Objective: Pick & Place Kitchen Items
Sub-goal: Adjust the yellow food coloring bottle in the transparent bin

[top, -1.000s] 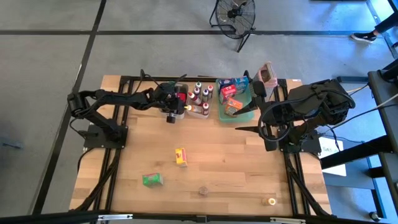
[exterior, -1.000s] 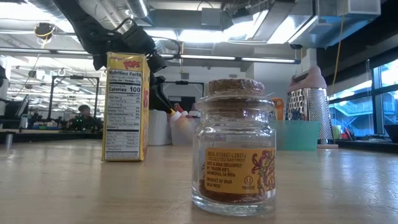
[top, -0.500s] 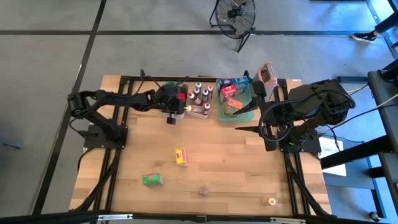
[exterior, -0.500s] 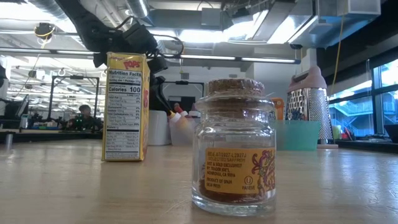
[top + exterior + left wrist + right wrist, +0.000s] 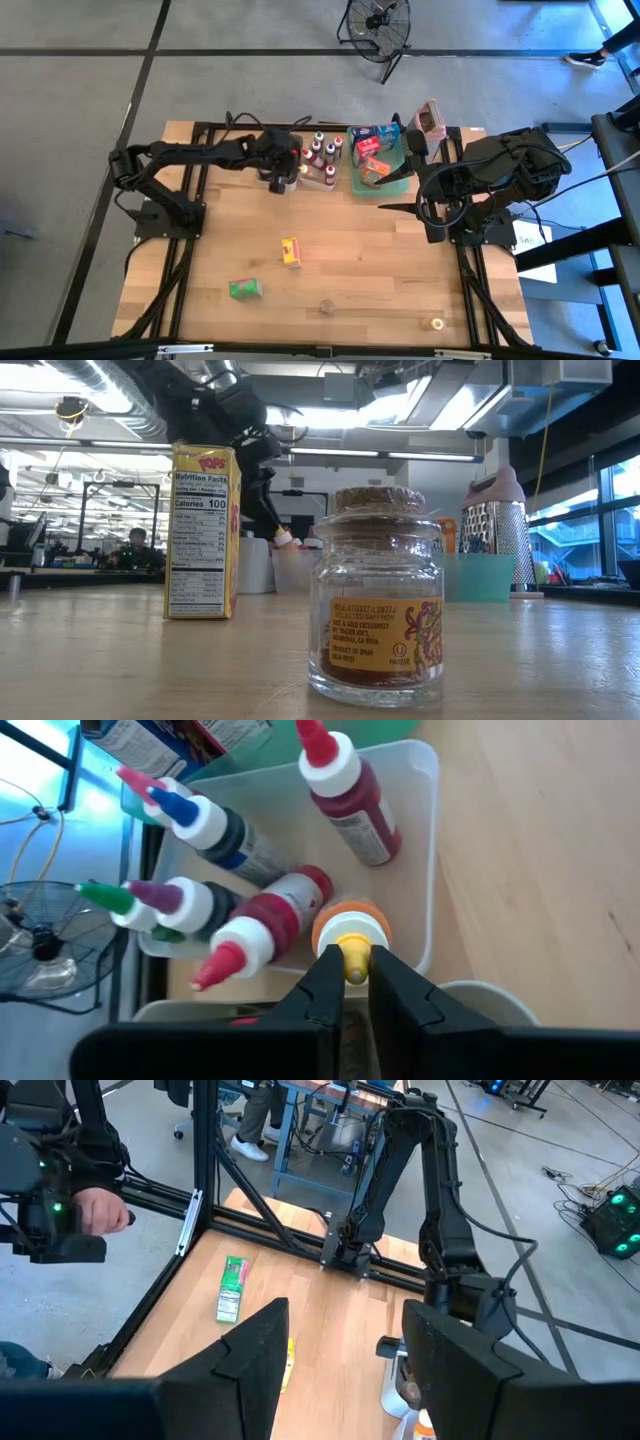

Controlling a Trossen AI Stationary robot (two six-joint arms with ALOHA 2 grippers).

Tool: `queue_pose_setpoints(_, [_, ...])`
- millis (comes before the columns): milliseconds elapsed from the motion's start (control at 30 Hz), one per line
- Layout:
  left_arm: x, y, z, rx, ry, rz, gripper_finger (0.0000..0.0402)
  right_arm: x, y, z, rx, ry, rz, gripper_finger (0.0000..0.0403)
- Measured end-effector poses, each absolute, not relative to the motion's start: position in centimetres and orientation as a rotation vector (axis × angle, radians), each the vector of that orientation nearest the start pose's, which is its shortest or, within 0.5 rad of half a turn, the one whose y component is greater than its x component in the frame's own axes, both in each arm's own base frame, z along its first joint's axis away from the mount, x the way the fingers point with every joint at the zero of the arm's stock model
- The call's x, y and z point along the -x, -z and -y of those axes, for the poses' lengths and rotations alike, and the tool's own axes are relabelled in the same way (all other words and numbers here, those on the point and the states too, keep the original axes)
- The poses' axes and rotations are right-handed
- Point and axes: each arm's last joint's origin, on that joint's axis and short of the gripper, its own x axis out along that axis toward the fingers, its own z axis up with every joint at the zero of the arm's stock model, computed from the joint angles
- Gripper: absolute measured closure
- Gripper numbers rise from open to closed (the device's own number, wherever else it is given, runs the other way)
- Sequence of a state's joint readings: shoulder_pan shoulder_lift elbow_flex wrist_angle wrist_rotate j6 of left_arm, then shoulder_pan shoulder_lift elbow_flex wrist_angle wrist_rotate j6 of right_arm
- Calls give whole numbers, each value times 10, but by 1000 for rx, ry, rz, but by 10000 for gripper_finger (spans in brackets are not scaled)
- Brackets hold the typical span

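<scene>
My left gripper (image 5: 345, 972) (image 5: 296, 174) is at the near corner of the clear tub (image 5: 425, 840), shut on a small orange bottle with a white cap (image 5: 348, 925). Several other squeeze bottles (image 5: 350, 795) with coloured nozzles lean inside the tub. On the open table stand a yellow box (image 5: 290, 251) (image 5: 202, 532), a green box (image 5: 244, 289), a cork-stoppered jar (image 5: 327, 307) (image 5: 377, 597) and a tiny jar (image 5: 433, 324). My right gripper (image 5: 340, 1350) (image 5: 400, 185) waits raised at the right, open and holding nothing. My left gripper pinches the bottle's yellow nozzle tip (image 5: 353, 960) between its two fingers, at their free ends. The fingers (image 5: 268, 510) slant down from the table's left. The bottle leans under them, and its cap hides whether its base rests in the tub.
A green tray (image 5: 400, 175) with food boxes stands right of the tub, and a metal grater with a pink top (image 5: 428, 120) (image 5: 497, 530) behind it. A round white container (image 5: 480, 1005) sits beside the tub. A person's hand (image 5: 100, 1208) shows beyond the table's front edge.
My left gripper has gone up a little over the tub's near corner, keeping its hold, and the bottle's cap has come up with it. The right arm has kept still.
</scene>
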State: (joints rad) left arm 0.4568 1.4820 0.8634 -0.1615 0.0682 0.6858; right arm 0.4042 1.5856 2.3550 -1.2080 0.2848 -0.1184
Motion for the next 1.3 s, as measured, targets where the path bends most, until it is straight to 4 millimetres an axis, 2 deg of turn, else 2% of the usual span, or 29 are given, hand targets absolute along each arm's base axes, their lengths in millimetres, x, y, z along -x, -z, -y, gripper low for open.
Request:
queue_pose_setpoints(267, [-274, -223, -134, -492, -85, -880, 390, -228, -540, -89, 265, -143, -412, 203])
queue_pose_setpoints(1300, [-270, -226, -148, -501, -133, -858, 390, -229, -543, -89, 196, -132, -381, 204])
